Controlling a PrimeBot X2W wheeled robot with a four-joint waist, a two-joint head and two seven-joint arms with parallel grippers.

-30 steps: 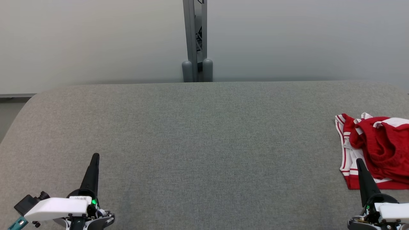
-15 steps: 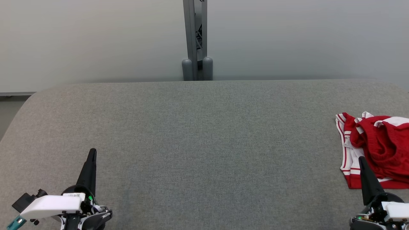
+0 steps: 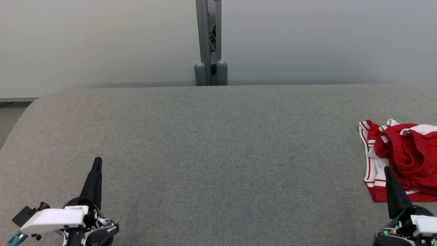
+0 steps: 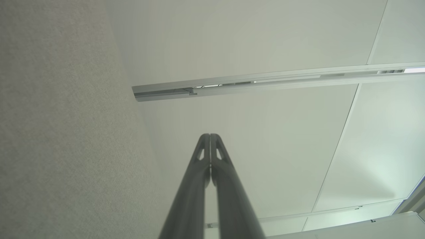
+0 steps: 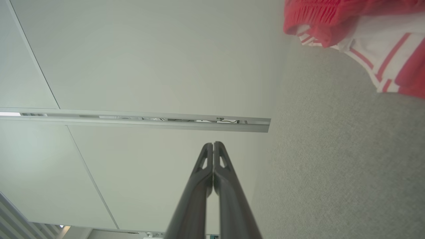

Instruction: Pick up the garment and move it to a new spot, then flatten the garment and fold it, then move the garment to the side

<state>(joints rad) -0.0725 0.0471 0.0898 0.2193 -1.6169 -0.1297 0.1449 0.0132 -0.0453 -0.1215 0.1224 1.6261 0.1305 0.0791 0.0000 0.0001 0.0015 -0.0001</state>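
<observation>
We see the garment (image 3: 406,160), red with white striped bands, lying crumpled at 3 o'clock on the grey counter (image 3: 218,143). Its right part is cut off by the picture's edge. Its left hem runs roughly from 12 to 6 o'clock, and its near hem lies well short of the counter's near side.

Our right claw (image 3: 386,168) sits at 5 o'clock, its two dark fingers pressed together into one point. From the head view that point overlaps the garment's near-left corner, and we cannot tell there whether it touches the cloth. In the right wrist view the garment lies off toward 2 o'clock, apart from the fingertips, which aim at the wall.

Our left claw (image 3: 98,160) sits at 7 o'clock, likewise pinched tight with nothing between the fingers, and points toward 12 o'clock. In the left wrist view the counter's cloth runs along the 9 o'clock side.

A broad stretch of counter lies between the two claws and reaches up to the far edge. That edge runs straight across at 12 o'clock, just before the pale wall (image 3: 102,41). It rounds off at 10 o'clock, where a strip of floor (image 3: 10,116) shows, and curves again toward 2 o'clock. A grey post (image 3: 208,41) with two rounded caps stands behind the far edge at 12 o'clock.
</observation>
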